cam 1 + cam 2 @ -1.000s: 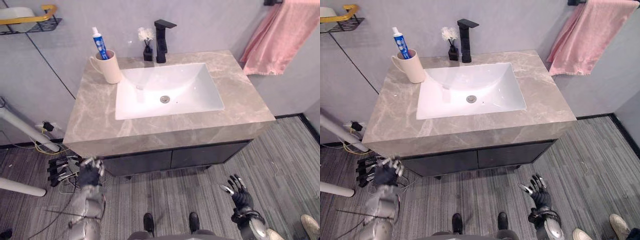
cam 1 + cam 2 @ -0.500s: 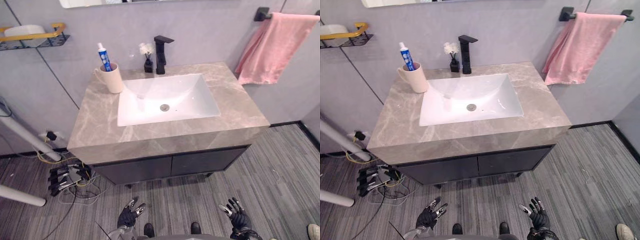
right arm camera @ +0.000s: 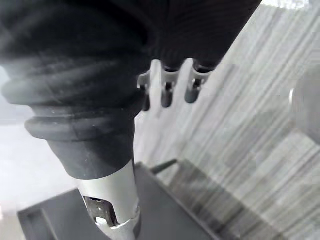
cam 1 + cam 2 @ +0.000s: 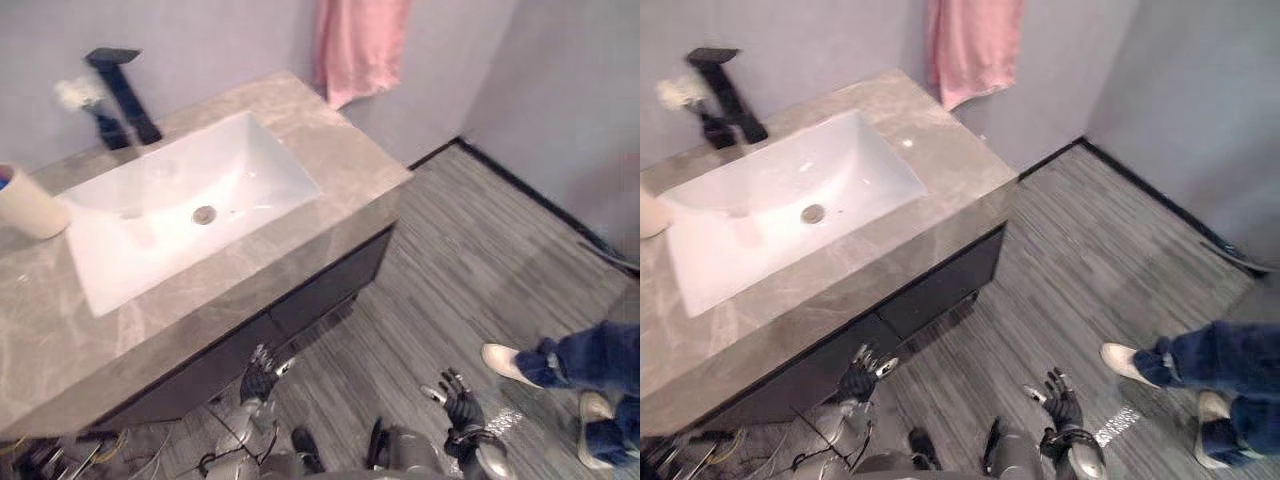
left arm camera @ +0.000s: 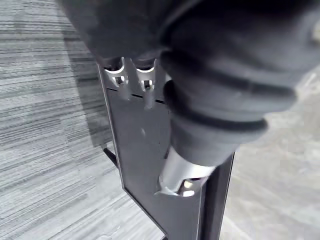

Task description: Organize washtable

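Pink towel (image 4: 358,45) hangs on back wall. Person (image 4: 590,362) in blue jeans w/ pale shoes (image 4: 506,363) stands on grey striped floor (image 4: 470,250), far rt.

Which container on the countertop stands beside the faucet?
The small black vase with white flowers, right by the black faucet; the beige cup stands apart, further left.

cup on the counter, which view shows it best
The left eye view: the cream cup stands nearly whole at the counter's left end. The right eye view catches a sliver of it at the picture's edge. The wrist views face the dark cabinet and floor.
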You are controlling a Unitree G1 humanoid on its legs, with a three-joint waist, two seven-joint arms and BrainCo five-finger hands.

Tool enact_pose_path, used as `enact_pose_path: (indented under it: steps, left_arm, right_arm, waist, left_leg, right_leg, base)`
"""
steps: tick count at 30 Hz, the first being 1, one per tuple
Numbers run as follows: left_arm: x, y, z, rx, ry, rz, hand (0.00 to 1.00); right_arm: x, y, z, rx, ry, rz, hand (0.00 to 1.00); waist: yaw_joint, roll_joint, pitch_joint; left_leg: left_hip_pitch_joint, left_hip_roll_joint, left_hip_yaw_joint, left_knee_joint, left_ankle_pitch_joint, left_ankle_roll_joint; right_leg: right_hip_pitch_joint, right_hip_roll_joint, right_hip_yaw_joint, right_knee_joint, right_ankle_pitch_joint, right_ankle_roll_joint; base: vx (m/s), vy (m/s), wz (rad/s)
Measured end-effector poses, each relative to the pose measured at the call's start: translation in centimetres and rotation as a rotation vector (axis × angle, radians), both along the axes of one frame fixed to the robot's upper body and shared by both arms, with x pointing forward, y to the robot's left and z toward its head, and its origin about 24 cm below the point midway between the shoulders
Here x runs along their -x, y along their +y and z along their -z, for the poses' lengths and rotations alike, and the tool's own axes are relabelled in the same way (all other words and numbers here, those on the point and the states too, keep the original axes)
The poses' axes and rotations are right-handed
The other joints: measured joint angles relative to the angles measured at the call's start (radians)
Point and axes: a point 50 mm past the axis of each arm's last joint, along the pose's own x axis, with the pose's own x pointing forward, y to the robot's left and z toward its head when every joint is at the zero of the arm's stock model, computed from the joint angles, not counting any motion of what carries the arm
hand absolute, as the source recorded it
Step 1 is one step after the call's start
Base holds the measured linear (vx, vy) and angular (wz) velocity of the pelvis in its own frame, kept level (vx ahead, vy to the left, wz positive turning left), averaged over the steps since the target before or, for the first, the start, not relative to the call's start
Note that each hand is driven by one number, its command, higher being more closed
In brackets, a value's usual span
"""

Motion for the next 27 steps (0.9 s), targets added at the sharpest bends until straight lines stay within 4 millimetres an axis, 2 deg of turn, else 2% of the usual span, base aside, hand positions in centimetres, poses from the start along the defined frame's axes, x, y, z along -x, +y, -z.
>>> enact_pose_path:
  steps: [1,2,3,4,5,8,12,17,18,20,21,22,23,24,26,27]
  left_arm:
    - [0.0,0.1,0.0,0.005,-0.001,-0.006,0.00]
    - [0.2,0.2,0.1,0.015,0.009,-0.018,0.00]
    - [0.2,0.1,0.2,0.029,0.015,-0.029,0.00]
    - [0.4,-0.1,0.4,0.044,0.028,-0.041,0.00]
    - [0.6,-0.5,0.5,0.049,0.036,-0.030,0.00]
    - [0.9,-1.0,0.6,0.048,0.046,-0.005,0.00]
    - [0.8,-2.3,0.6,0.053,0.045,0.056,0.00]
    - [0.8,-2.3,0.6,0.041,0.053,0.057,0.00]
    - [0.6,-2.2,0.6,0.036,0.051,0.052,0.00]
    - [1.1,-1.7,0.8,0.011,0.069,0.027,0.00]
    - [1.4,-1.1,0.9,0.008,0.081,-0.009,0.00]
    - [2.0,-0.5,0.9,0.004,0.082,-0.043,0.00]
    - [2.3,-0.4,0.9,0.006,0.083,-0.055,0.00]
    - [2.8,-0.4,1.0,0.008,0.090,-0.062,0.00]
    - [2.9,-0.4,0.8,0.000,0.082,-0.058,0.00]
    - [2.7,-0.4,0.6,0.002,0.071,-0.058,0.00]
  right_arm:
    - [-0.6,0.8,-0.1,-0.014,-0.011,-0.038,0.00]
    - [-1.6,1.3,-0.5,-0.023,-0.038,-0.063,0.00]
    - [-2.6,1.6,-0.9,-0.027,-0.063,-0.085,0.00]
    - [-3.1,1.7,-1.2,-0.033,-0.079,-0.085,0.00]
    - [-2.6,1.9,-1.1,-0.047,-0.078,-0.075,0.00]
    - [-1.0,1.8,-1.3,-0.053,-0.079,-0.068,0.00]
    - [0.9,1.4,-0.8,-0.054,-0.038,-0.045,0.00]
    - [1.1,1.6,-0.8,-0.063,-0.035,-0.035,0.00]
    - [0.6,1.6,-0.9,-0.063,-0.047,-0.041,0.00]
    - [-0.5,2.0,-1.3,-0.065,-0.078,-0.064,0.00]
    - [-1.2,2.2,-1.7,-0.065,-0.103,-0.077,0.00]
    - [-1.8,2.6,-2.0,-0.065,-0.122,-0.105,0.00]
    - [-2.2,2.7,-2.2,-0.060,-0.133,-0.118,0.00]
    - [-2.8,2.6,-2.5,-0.054,-0.152,-0.128,0.00]
    - [-3.1,2.0,-2.7,-0.042,-0.162,-0.123,0.00]
    - [-3.0,1.8,-2.7,-0.038,-0.162,-0.120,0.00]
  waist:
    - [0.018,-0.013,-0.006]
    - [0.022,-0.010,-0.005]
    - [0.031,-0.001,0.000]
    - [0.046,0.015,0.010]
    - [0.043,0.018,0.012]
    - [0.042,0.017,0.010]
    - [0.037,0.028,0.005]
    - [0.032,0.027,0.005]
    - [0.031,0.025,0.007]
    - [0.032,0.021,0.014]
    - [0.036,0.017,0.016]
    - [0.053,0.031,0.014]
    - [0.058,0.042,0.011]
    - [0.065,0.062,0.001]
    - [0.063,0.064,-0.001]
    - [0.054,0.067,-0.004]
  left_leg:
    - [-0.044,0.011,0.035,0.037,-0.005,-0.003]
    - [-0.075,0.027,0.053,0.064,-0.005,-0.003]
    - [-0.093,0.051,0.074,0.091,-0.006,-0.005]
    - [-0.092,0.078,0.085,0.115,-0.008,-0.006]
    - [-0.075,0.100,0.085,0.151,-0.008,-0.006]
    - [-0.025,0.105,0.083,0.153,-0.008,-0.006]
    - [-0.008,0.105,0.081,0.127,-0.004,-0.011]
    - [0.032,0.105,0.102,0.117,-0.001,-0.016]
    - [0.033,0.113,0.074,0.158,-0.001,-0.016]
    - [0.015,0.120,-0.097,0.273,-0.001,-0.016]
    - [-0.008,0.116,-0.266,0.360,-0.007,-0.022]
    - [-0.021,0.097,-0.448,0.404,-0.055,-0.084]
    - [-0.018,0.087,-0.534,0.419,-0.075,-0.112]
    - [-0.005,0.062,-0.693,0.433,-0.119,-0.151]
    - [0.067,0.014,-0.860,0.373,-0.187,-0.161]
    - [0.107,0.003,-0.886,0.320,-0.210,-0.157]
  right_leg:
    - [0.013,0.020,0.012,-0.113,-0.012,-0.009]
    - [0.022,0.042,0.013,-0.199,0.001,-0.035]
    - [0.039,0.072,0.029,-0.285,0.026,-0.064]
    - [0.069,0.097,0.037,-0.346,0.067,-0.067]
    - [0.131,0.116,0.037,-0.417,0.097,-0.074]
    - [0.194,0.126,0.037,-0.444,0.102,-0.075]
    - [0.201,0.135,0.044,-0.451,0.108,-0.079]
    - [0.206,0.137,0.091,-0.454,0.120,-0.082]
    - [0.207,0.138,0.122,-0.447,0.124,-0.084]
    - [0.203,0.152,0.207,-0.414,0.127,-0.086]
    - [0.192,0.168,0.298,-0.388,0.128,-0.087]
    - [0.159,0.203,0.422,-0.362,0.124,-0.087]
    - [0.139,0.230,0.479,-0.348,0.115,-0.086]
    - [0.105,0.278,0.584,-0.334,0.117,-0.090]
    - [0.063,0.331,0.736,-0.323,0.136,-0.106]
    - [0.050,0.341,0.780,-0.320,0.151,-0.095]
  base:
    - [0.07,-0.113,-0.63]
    - [0.01,-0.088,-0.76]
    - [-0.05,-0.092,-0.70]
    - [-0.05,-0.085,-0.55]
    - [-0.04,-0.081,-0.31]
    - [-0.01,-0.053,-0.05]
    - [-0.03,-0.029,-0.07]
    - [-0.05,0.013,-0.28]
    - [-0.09,-0.014,-0.89]
    - [-0.08,-0.031,-1.39]
    - [-0.12,0.124,-2.38]
    - [-0.14,0.188,-2.69]
    - [-0.15,0.264,-3.07]
    - [-0.09,0.183,-2.56]
    - [-0.08,0.239,-2.59]
    - [-0.08,0.254,-1.92]
